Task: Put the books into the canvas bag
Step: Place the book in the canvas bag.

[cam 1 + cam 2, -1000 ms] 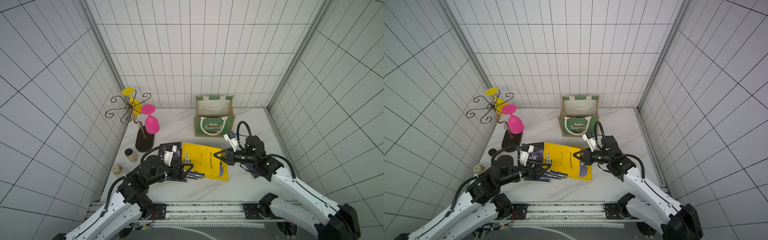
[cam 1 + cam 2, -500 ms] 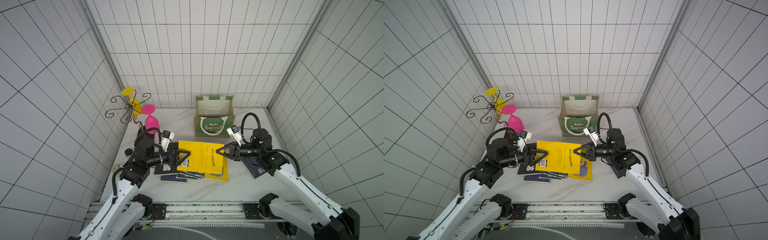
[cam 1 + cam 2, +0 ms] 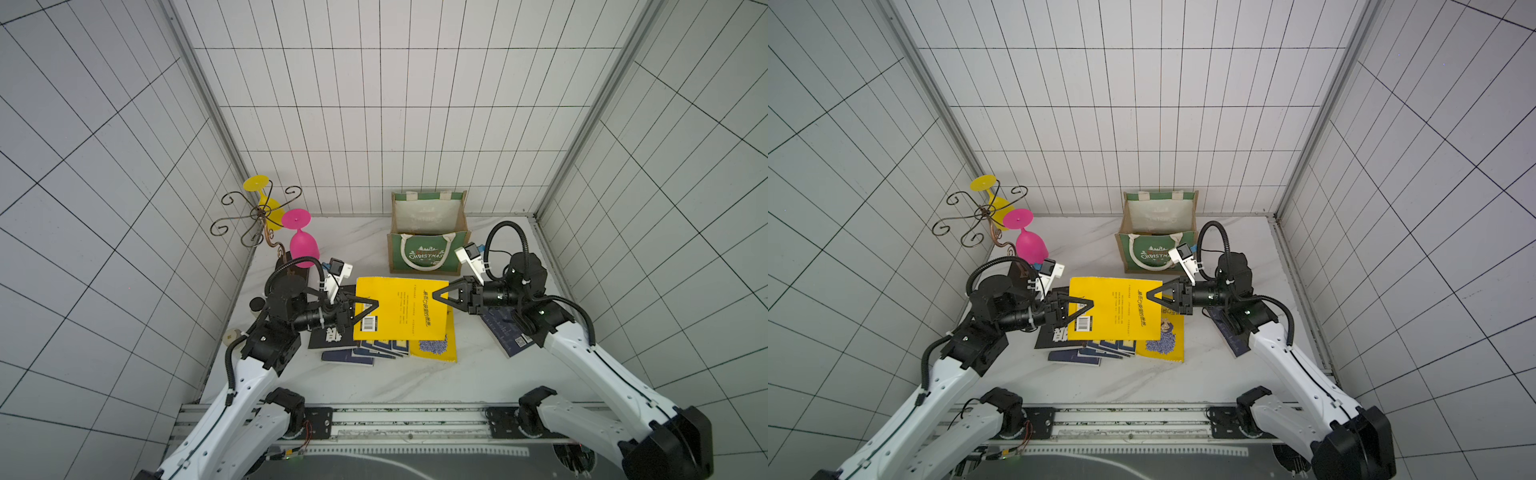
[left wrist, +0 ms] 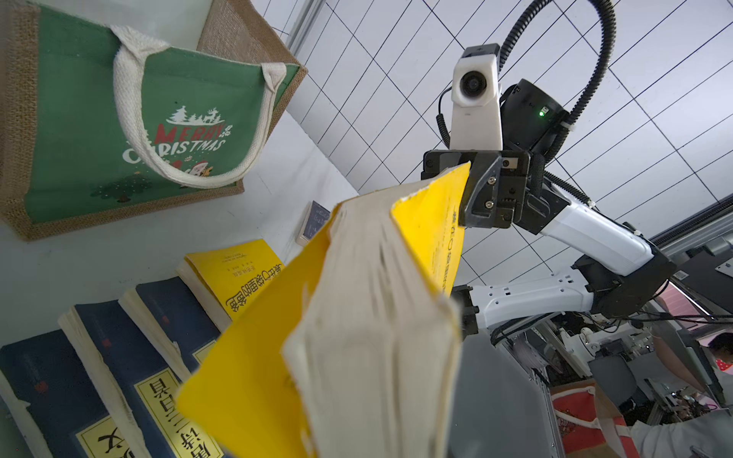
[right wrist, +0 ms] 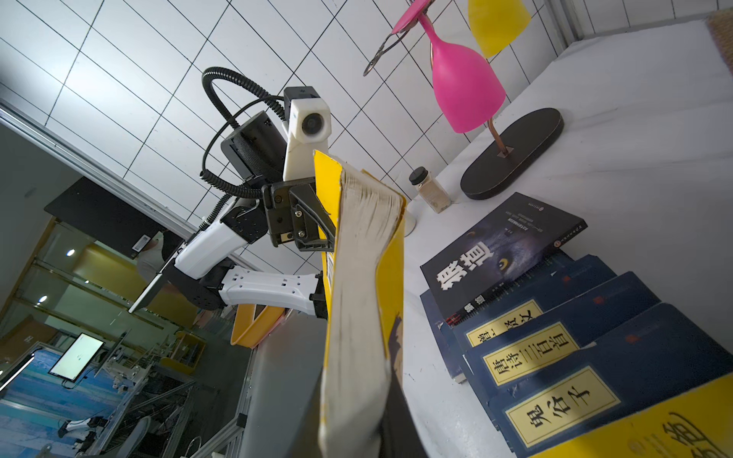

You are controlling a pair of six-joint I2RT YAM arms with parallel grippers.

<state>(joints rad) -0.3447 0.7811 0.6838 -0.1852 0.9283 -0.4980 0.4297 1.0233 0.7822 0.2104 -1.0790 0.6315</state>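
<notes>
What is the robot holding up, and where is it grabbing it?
The yellow book, up in the air. The left gripper has its jaws on the barcode edge; the right gripper has its jaws on the opposite edge.

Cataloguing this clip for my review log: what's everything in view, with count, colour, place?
Yellow paperback book: 1, yellow, lifted between both grippers.
Second yellow paperback: 1, yellow, flat on table below it.
Navy paperbacks: at least 4, dark blue, fanned on table; another beneath right arm.
Black paperback with white characters: 1, black, beside the navy fan.
Jute tote bag: 1, tan, green front, upright at table's back.
Plastic goblets: 2, pink and yellow, inverted on rack.
Scrolled metal rack: 1, dark, back corner, left-arm side.
Small jar: 1, black lid, near rack base.
White marble table: 1, underneath everything.
Left gripper: 1, black, shut on lifted book.
Right gripper: 1, black, shut on its opposite edge.
</notes>
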